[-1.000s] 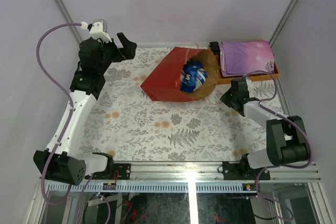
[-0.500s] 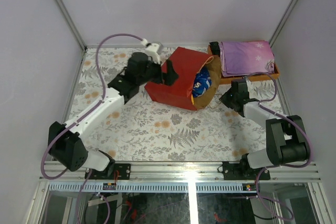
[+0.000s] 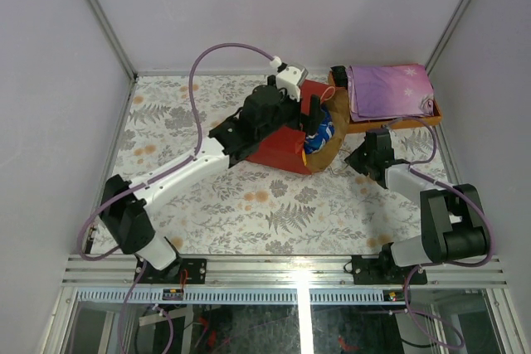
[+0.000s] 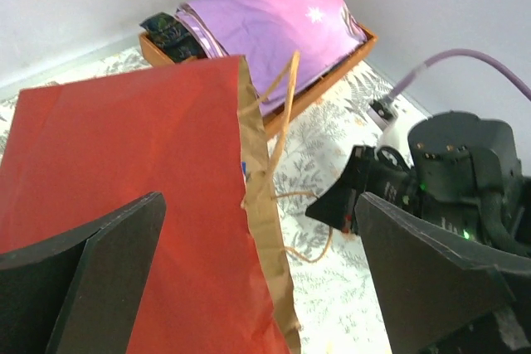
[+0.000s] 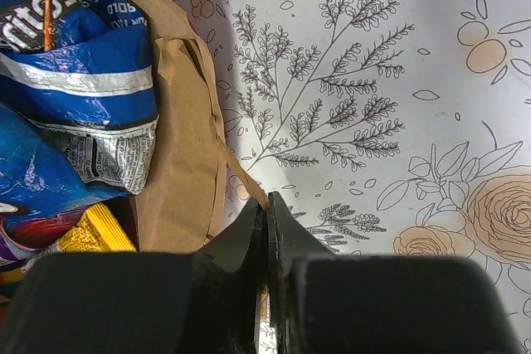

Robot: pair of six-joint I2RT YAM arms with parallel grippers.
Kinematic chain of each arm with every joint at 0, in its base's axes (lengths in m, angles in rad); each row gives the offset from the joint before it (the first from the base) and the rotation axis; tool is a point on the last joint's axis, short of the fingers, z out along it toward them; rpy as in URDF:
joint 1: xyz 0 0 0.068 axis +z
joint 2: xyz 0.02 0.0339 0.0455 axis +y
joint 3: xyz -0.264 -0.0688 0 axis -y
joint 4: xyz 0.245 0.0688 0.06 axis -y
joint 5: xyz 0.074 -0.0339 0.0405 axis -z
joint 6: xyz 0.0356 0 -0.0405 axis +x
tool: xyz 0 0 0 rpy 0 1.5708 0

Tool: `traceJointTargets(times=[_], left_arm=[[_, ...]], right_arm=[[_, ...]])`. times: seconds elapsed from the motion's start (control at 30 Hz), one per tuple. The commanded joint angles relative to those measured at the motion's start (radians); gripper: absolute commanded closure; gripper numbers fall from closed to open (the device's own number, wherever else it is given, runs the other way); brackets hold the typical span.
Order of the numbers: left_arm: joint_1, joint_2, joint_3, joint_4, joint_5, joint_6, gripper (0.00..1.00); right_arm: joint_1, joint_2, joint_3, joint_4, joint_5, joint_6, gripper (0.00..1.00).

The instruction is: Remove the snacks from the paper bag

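top external view: floral table (image 3: 207,196); red paper bag (image 3: 280,152) lies on its side at the far middle, mouth rightward, blue doritos bag (image 3: 322,132) inside; left gripper (image 4: 259,205) spread wide over its rim; right gripper (image 5: 267,205) clenched on the tan handle (image 5: 241,173).

From above, the left arm (image 3: 207,155) sprawls over the paper bag (image 3: 278,151), but its mouth is mostly in view and much of the blue Doritos bag (image 3: 319,132) peeks out. The right wrist view chops that bag off at the left and top edges and shows just a corner of a yellow packet (image 5: 93,234). The handle (image 5: 242,173) vanishes at the right gripper (image 5: 267,205)'s pressed-together tips, so I can't tell if it's pinched. In the left wrist view the left gripper (image 4: 259,205) runs off the bottom edge, the bag's red wall hides its inside, and the dark thing (image 4: 170,29) beside the cloth (image 4: 274,18) is too buried to identify.
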Motion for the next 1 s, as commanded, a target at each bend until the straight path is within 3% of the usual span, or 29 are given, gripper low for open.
traceJointTargets(times=[0.0,0.1,0.17,0.2,0.23,0.27,0.3,0.5,0.73,0.97], left_arm=[[-0.009,0.078,0.083,0.113,-0.103,0.04,0.05],[-0.012,0.136,0.138,0.113,-0.061,0.046,0.16],[-0.015,0.169,0.171,0.111,-0.022,0.051,0.32],[-0.015,0.186,0.19,0.108,-0.01,0.053,0.46],[-0.017,0.201,0.207,0.099,-0.013,0.054,0.78],[-0.017,0.214,0.222,0.09,-0.03,0.052,0.96],[-0.017,0.223,0.231,0.085,-0.046,0.051,1.0],[-0.018,0.198,0.186,0.106,-0.195,0.104,1.0],[-0.011,0.136,0.106,0.097,-0.43,0.21,1.0],[0.08,0.009,-0.047,0.088,-0.468,0.167,1.0]], right_arm=[[-0.004,-0.036,0.001,0.038,-0.019,-0.013,1.0],[-0.004,-0.041,-0.003,0.04,-0.021,-0.014,1.0],[-0.004,-0.043,-0.007,0.041,-0.02,-0.014,1.0],[-0.004,-0.041,-0.008,0.043,-0.02,-0.013,1.0],[-0.004,-0.038,-0.008,0.045,-0.02,-0.011,1.0],[-0.004,-0.033,-0.008,0.048,-0.024,-0.008,1.0],[-0.004,-0.024,-0.008,0.054,-0.03,-0.002,1.0],[0.032,0.082,0.016,0.125,-0.059,0.049,1.0],[0.154,0.261,0.181,0.115,-0.041,0.038,1.0],[0.248,0.447,0.379,0.076,-0.094,-0.014,1.0]])
